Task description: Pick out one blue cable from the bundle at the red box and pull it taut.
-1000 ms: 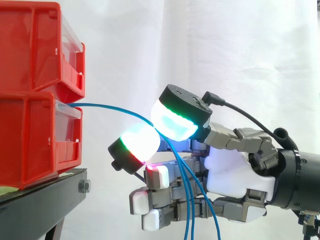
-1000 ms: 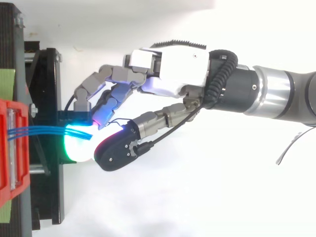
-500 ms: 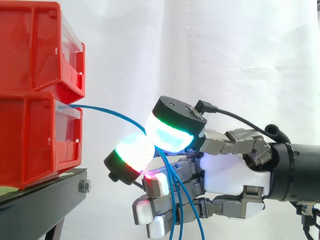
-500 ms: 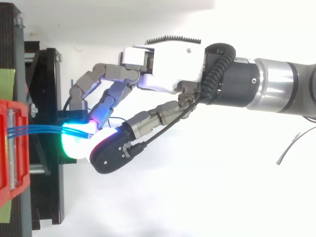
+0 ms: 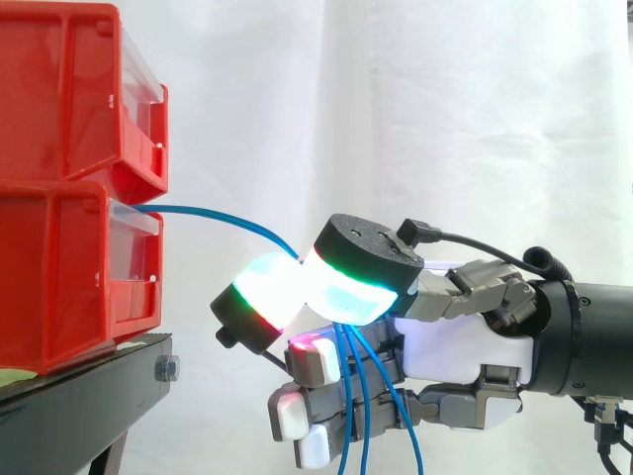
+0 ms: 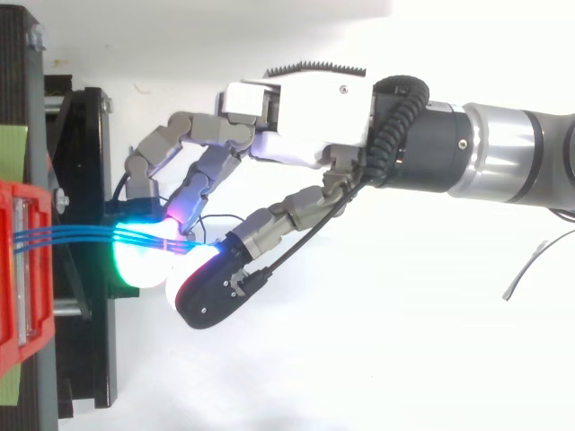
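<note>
Blue cables (image 5: 218, 216) leave the front of the lower red bin (image 5: 59, 277) and arc right to my hand (image 5: 455, 341). Seen from above, three cables (image 6: 81, 237) run side by side from the bin (image 6: 13, 278) into the hand (image 6: 314, 121). Two glowing fingertips (image 5: 272, 292) are pressed together, with the cables going in between them. Below the pads the cables (image 5: 361, 406) hang loose in front of the curled lower fingers. The stretch from bin to pads still sags in a curve.
A second red bin (image 5: 69, 89) sits on top of the lower one. Both stand on a black stand (image 5: 89, 396) at the left, whose frame (image 6: 85, 180) lies just under the fingertips. A white curtain hangs behind.
The two glowing pads, already together around the cables a second ago, have shifted against each other. The hand has shifted a little toward the bins, and the hanging cables swung left.
</note>
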